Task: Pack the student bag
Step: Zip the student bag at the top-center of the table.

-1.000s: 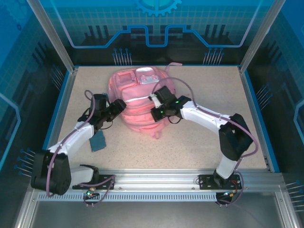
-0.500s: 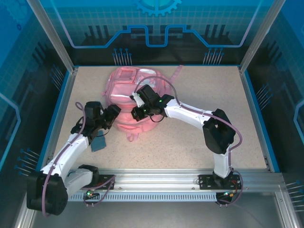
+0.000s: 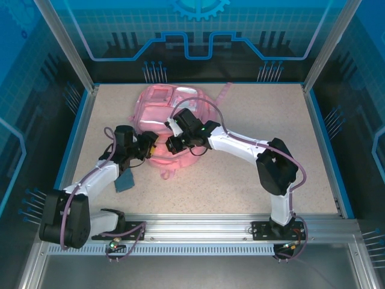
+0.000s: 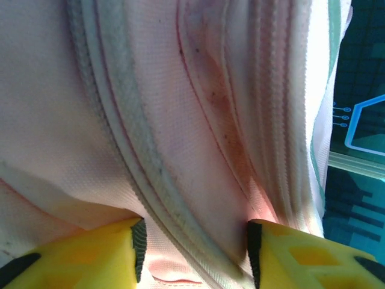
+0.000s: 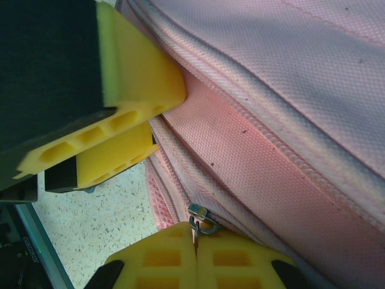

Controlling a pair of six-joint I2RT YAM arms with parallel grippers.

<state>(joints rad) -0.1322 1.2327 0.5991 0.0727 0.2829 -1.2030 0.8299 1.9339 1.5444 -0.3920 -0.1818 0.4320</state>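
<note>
Toward the table's [image 3: 271,120] far edge lies the student bag [image 3: 157,105], soft and floppy; right hand [image 5: 195,241] clenched on its zip pull [image 5: 201,218]; left hand [image 4: 195,248] half-spread astride a seam [image 4: 138,162], likely the firmest hold.

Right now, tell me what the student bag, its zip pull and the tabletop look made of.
The student bag looks like pink woven fabric, matte: fine weave grain and stitched seams show. The zip pull is likely metal, a shiny grey ring. The tabletop is speckled beige, smooth, perhaps laminate.

Left gripper [image 3: 155,146] nearer the student bag [image 3: 157,101], jaws narrower; bag farther left
</note>
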